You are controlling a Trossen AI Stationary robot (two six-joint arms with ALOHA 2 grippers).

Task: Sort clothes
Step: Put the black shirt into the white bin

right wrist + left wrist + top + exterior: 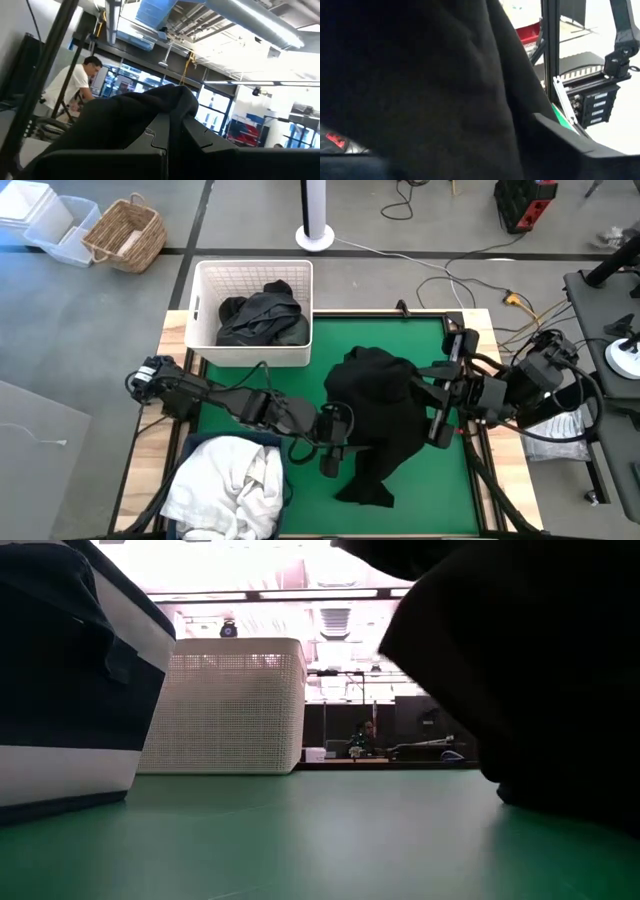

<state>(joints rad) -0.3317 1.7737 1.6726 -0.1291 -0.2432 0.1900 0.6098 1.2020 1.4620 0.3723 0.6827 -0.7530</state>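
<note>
From above: a black garment (378,415) draped over the middle of the green table mat (285,385), held up between two arms. Left gripper (331,448) at the garment's lower left edge, right gripper (440,418) at its right edge. White lattice basket (252,313) at the mat's far left corner, holding dark clothes (262,317). Navy bin (232,480) at the near left, heaped with white clothes (225,488).

From table height: black cloth (530,670) hanging down to the mat beside basket (225,705) and bin (70,680).

From the left wrist: black fabric (435,85) filling most of the frame; grip impossible to tell.

From the right wrist: fingers (200,137) pinched on a fold of black cloth (145,107); a person (75,82) beyond.
</note>
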